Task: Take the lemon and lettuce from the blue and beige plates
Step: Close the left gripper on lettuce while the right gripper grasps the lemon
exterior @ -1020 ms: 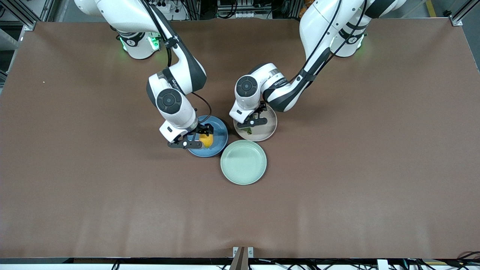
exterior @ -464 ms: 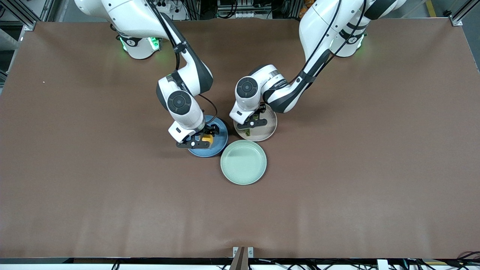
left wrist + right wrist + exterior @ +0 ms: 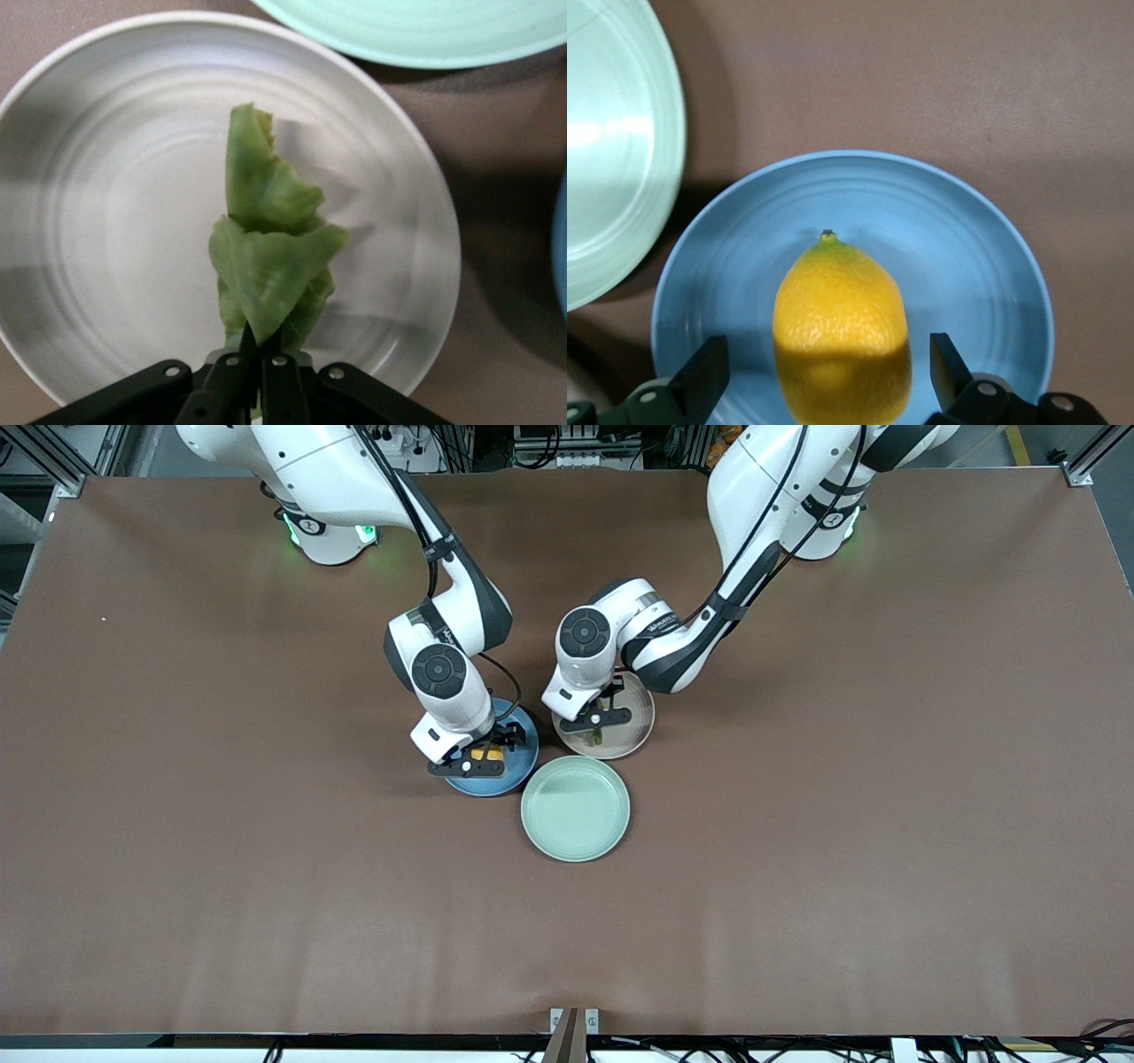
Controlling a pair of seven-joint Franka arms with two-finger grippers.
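A yellow lemon (image 3: pixel 840 332) lies on the blue plate (image 3: pixel 966 266). My right gripper (image 3: pixel 833 372) is open and low over the plate, one finger on each side of the lemon with gaps between. In the front view the lemon (image 3: pixel 484 754) shows under my right gripper (image 3: pixel 483 756) on the blue plate (image 3: pixel 523 748). A green lettuce leaf (image 3: pixel 266 248) lies on the beige plate (image 3: pixel 106 221). My left gripper (image 3: pixel 261 350) is shut on the leaf's near end. In the front view my left gripper (image 3: pixel 595 724) is over the beige plate (image 3: pixel 633 731).
An empty pale green plate (image 3: pixel 575 808) sits nearer the front camera, touching both other plates; its rim shows in the left wrist view (image 3: pixel 425 35) and the right wrist view (image 3: pixel 611 150). Brown table (image 3: pixel 842 824) surrounds them.
My right gripper has moved toward the left arm's end, over the blue plate, and now straddles the lemon. My left gripper has shifted only slightly over the beige plate.
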